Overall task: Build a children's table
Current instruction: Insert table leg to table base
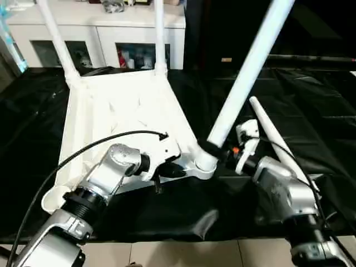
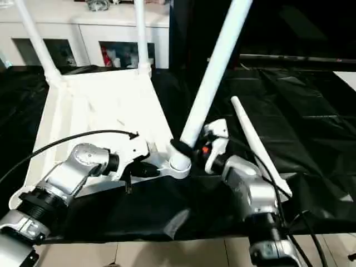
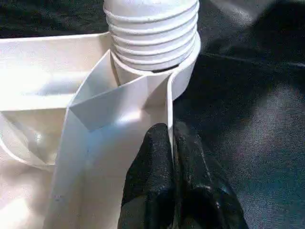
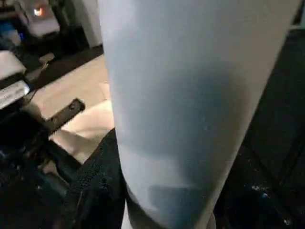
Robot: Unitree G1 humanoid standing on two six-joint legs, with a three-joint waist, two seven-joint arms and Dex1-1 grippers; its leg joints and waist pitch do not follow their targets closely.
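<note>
The children's table's white tabletop [image 1: 122, 105] lies upside down on the black cloth. Two white legs [image 1: 55, 39] [image 1: 159, 33] stand in its far corners. A third leg [image 1: 250, 67] leans right out of the near right corner socket [image 1: 203, 164]; its threaded end [image 3: 152, 28] sits in the socket's mouth. My right gripper [image 1: 214, 149] is shut on this leg just above the socket, one black finger [image 4: 100, 186] wrapping it. My left gripper [image 3: 170, 138] is shut on the tabletop's thin rim wall [image 3: 169, 105] beside that socket. A fourth leg [image 1: 278, 142] lies loose on the cloth behind my right wrist.
A white glass-door cabinet [image 1: 100, 33] stands behind the black-draped table [image 1: 311, 111]. A black cable [image 1: 83, 150] arcs over my left forearm. The tabletop's near left corner socket [image 1: 53, 197] sits by my left arm. Pale floor [image 1: 183, 253] shows past the near table edge.
</note>
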